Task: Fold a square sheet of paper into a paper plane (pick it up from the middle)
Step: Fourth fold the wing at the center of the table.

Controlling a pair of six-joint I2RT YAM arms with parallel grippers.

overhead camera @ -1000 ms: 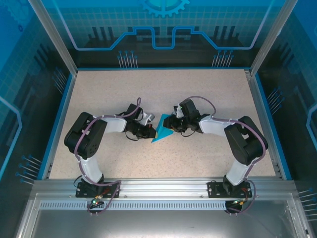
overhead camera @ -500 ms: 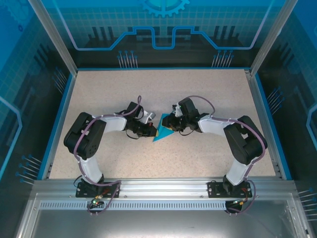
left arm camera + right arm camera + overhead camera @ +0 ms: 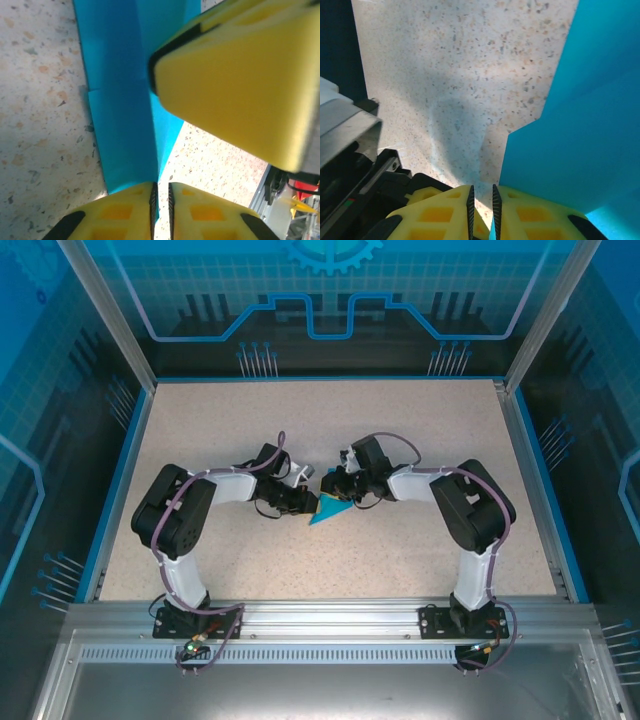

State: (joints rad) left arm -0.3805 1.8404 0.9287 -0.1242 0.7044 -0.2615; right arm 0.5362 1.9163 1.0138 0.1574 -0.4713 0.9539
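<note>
Right arm's elbow has swung inward toward the centre over the last second; the paper has hardly shifted.

Claws: 2.
- Left claw (image 3: 306, 503) (image 3: 160, 186): yellow fingers almost together with a narrow slit between. A folded edge of the paper runs into that slit. I cannot tell whether it is pinched.
- Right claw (image 3: 337, 489) (image 3: 481, 189): same narrow slit, with a sliver of teal at its mouth. I cannot tell whether it grips. 1 of its fingers (image 3: 235, 75) hangs over the paper just ahead of the left claw.

Teal paper sheet (image 3: 328, 510) (image 3: 120, 100) (image 3: 580, 125): 1, partly folded and layered. It lies flat on the desk between the 2 claws, with a point toward the near edge. Its outline has 1 small step and 1 long straight crease.

Desk (image 3: 420, 430): 1, speckled, with a blue rim (image 3: 128, 475). The paper sits near the middle, well apart from every edge. Bare surface lies wide on the far half and on both sides.
</note>
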